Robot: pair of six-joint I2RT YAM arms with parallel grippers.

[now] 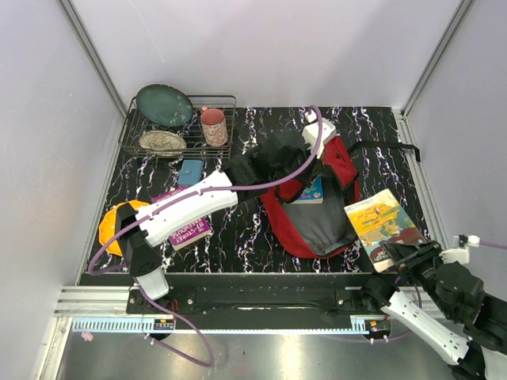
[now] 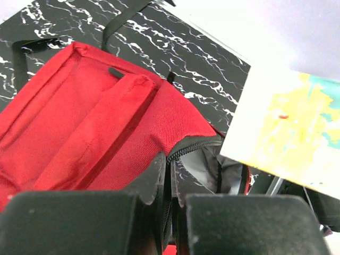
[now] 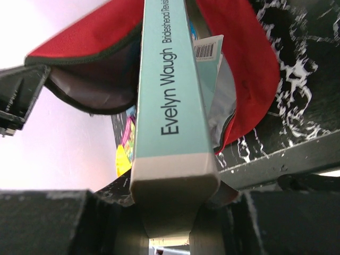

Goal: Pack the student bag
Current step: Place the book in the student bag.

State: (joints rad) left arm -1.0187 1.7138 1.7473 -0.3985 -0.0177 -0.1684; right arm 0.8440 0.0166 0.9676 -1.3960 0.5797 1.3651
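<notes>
Packing progress: one blue book (image 1: 314, 190) seems inside the student bag (image 1: 317, 226), mid-frame on the counter (image 1: 238, 233).
Left claw (image 2: 172, 212): pinching the bag's zipper rim.
Right claw (image 3: 170, 218): clamped on the Waugh book (image 3: 170, 90), lower right, not yet inside.
Remaining: purple book (image 1: 186, 226), lower left.

Left arm (image 1: 186, 206): stretched diagonally from near-left corner toward surface centre — left claw (image 1: 314, 169) closed on the student bag (image 1: 342, 162) rim. Right arm (image 1: 428, 324): folded at near-right corner — right claw (image 1: 396, 257) clamped on book (image 1: 380, 218) spine.
</notes>
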